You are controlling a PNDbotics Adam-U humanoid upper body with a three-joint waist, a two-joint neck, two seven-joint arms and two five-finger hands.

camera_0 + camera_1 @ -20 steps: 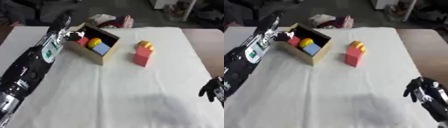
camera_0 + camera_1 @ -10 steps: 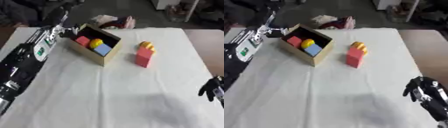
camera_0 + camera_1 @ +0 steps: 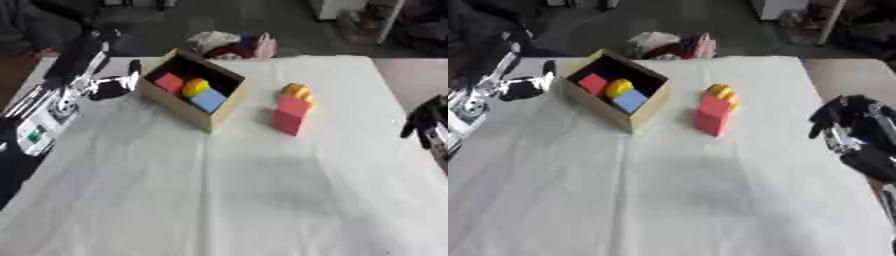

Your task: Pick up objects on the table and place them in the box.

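You have one table (image 3: 262, 200) in front of you, covered in a white cloth that stops well short of the top edge of both views.

On it sits one box (image 3: 194, 112), open at the top, tan on the outside and dark inside, set at an angle toward the far left of the cloth. Count three things inside it: one red block (image 3: 169, 82) at the far end, one yellow rounded piece (image 3: 194, 87) in the middle, and one blue block (image 3: 209, 99) nearest you, all close together.

Outside the box, to its right and apart from it, one red block (image 3: 290, 114) stands upright on the cloth. One orange-yellow piece (image 3: 300, 92) sits at its top, at the far side, touching it. Those two are the only task things you have on the open cloth.

Your left hand (image 3: 112, 87) is just beside the box's left wall, empty, with one finger up near the box's corner; you cannot tell from these views whether the rest of its fingers are curled or straight.

Your right hand (image 3: 846, 121) is at the right edge of the table, well apart from the blocks, holding nothing, fingers curled downward.

Beyond the far edge of the table lies one heap of cloth (image 3: 236, 45), white, red and pink.
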